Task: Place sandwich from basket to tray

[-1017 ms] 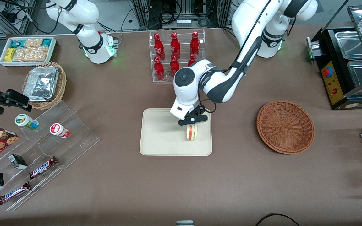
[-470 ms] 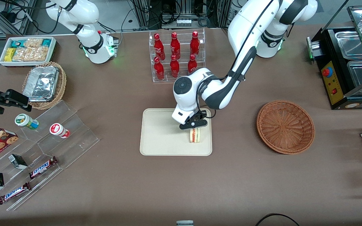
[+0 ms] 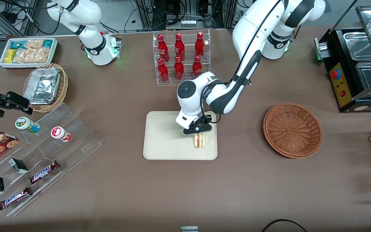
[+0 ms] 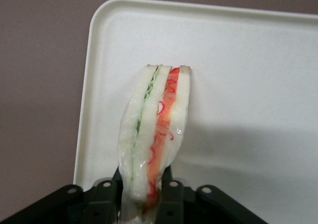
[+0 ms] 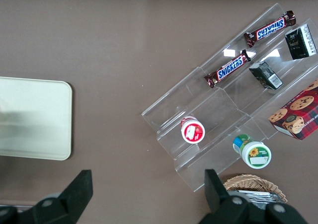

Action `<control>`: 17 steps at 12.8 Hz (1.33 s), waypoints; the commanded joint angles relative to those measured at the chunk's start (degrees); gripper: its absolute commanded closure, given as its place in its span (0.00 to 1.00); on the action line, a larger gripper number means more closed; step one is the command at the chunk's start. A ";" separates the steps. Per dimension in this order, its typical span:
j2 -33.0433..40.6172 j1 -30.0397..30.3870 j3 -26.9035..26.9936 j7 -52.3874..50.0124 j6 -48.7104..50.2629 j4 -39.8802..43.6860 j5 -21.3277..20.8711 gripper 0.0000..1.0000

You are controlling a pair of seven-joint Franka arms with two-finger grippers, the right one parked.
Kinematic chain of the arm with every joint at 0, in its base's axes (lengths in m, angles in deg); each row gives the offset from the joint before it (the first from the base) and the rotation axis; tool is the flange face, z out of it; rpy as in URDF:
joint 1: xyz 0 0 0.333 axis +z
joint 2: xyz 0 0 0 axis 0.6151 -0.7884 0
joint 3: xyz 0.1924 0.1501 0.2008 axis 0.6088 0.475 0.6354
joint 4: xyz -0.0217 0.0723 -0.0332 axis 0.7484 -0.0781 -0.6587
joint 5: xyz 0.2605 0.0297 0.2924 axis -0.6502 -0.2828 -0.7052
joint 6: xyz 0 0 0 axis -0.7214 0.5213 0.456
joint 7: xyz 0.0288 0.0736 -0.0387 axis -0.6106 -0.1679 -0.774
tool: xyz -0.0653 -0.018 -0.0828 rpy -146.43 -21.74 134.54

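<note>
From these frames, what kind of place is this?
Likely a lab mock-up of a snack shop: cola rack, tiered candy display, food warmer. The hand holds a sandwich on the tray.

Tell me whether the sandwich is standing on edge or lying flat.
On edge: the sandwich stands upright on the tray, its filling layers facing up, clamped in the gripper jaws.
</note>
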 commanded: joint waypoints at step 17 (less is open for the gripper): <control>52.60 35.42 1.53 45.35 39.97 -10.21 17.94 0.00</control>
